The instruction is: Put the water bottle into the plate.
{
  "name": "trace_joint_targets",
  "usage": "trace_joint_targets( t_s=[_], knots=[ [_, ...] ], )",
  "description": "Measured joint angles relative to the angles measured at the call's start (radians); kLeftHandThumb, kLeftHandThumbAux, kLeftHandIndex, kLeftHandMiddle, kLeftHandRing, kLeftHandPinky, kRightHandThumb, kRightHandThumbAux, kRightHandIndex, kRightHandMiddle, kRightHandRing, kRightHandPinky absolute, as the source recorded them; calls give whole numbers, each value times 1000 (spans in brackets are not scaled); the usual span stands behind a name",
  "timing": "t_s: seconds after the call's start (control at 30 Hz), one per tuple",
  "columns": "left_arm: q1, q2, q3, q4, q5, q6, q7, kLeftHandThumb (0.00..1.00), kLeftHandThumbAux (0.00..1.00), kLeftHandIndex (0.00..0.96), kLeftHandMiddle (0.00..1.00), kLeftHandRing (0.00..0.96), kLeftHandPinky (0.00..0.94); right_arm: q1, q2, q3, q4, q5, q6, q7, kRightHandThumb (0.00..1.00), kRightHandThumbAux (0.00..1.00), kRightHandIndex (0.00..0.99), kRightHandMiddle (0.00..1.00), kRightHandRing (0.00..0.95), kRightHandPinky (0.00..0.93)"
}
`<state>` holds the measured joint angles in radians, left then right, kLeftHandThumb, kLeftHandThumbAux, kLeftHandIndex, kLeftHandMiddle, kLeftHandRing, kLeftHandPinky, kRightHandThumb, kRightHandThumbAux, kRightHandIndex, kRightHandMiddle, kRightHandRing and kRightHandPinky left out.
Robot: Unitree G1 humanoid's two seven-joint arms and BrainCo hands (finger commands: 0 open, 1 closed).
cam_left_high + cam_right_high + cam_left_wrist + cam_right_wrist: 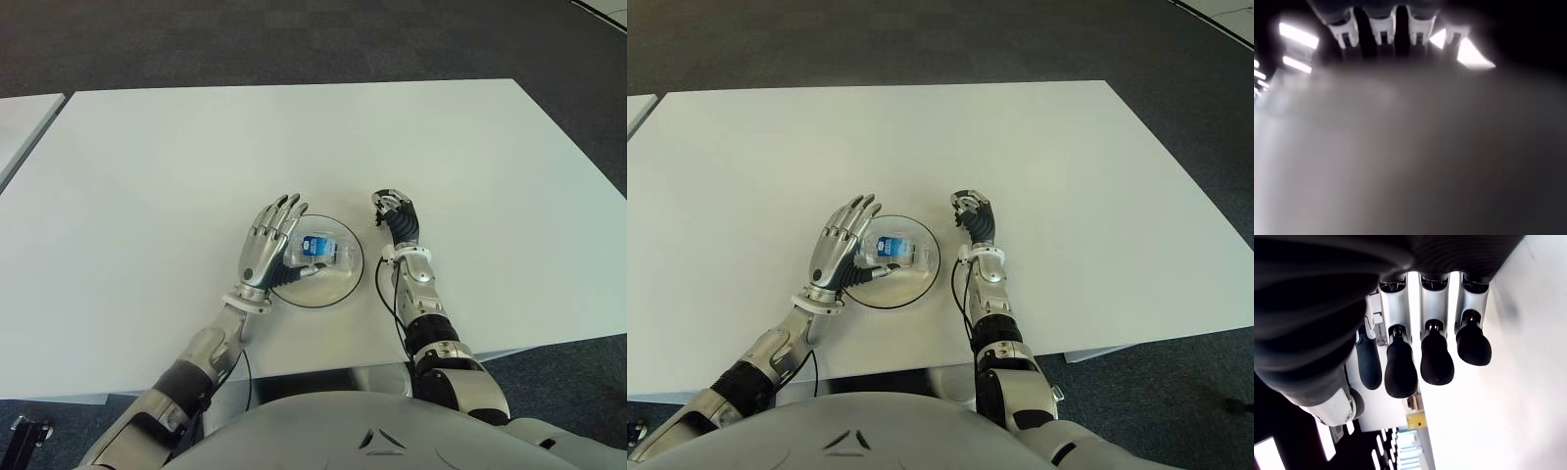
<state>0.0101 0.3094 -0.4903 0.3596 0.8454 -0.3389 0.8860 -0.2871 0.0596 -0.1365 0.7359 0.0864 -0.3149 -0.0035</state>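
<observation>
A small clear water bottle with a blue label lies on its side inside the round glass plate near the table's front middle. My left hand is over the plate's left edge, fingers straight and spread, the thumb close to the bottle but not closed around it. In the left wrist view only its finger bases show above a blurred grey surface. My right hand shows just right of the plate with its fingers curled and nothing in them.
The white table stretches wide around the plate. Dark carpet lies beyond its far edge. Another white table's corner shows at the far left. A black cable runs along my right forearm.
</observation>
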Motion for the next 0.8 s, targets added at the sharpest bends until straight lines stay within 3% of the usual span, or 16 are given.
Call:
trace_joint_targets(
  t_s=[0.13,0.27,0.5,0.8],
  knots=[
    [1,-14,30,21,-92,-112,-7,38,416,0,0,0,0,0,-1,0,0,0,0,5,705,727,440,763,747,751],
    [2,-26,62,30,-164,-180,-38,43,409,0,0,0,0,0,-1,0,0,0,0,8,705,727,440,762,746,751],
    [7,-51,120,53,-214,-224,-61,13,413,0,0,0,0,0,-2,0,0,-1,0,5,706,727,440,761,744,750],
    [10,-78,195,83,-221,-225,-51,0,405,0,0,0,0,0,-2,1,0,-3,1,1,706,727,440,761,744,750]
  ],
)
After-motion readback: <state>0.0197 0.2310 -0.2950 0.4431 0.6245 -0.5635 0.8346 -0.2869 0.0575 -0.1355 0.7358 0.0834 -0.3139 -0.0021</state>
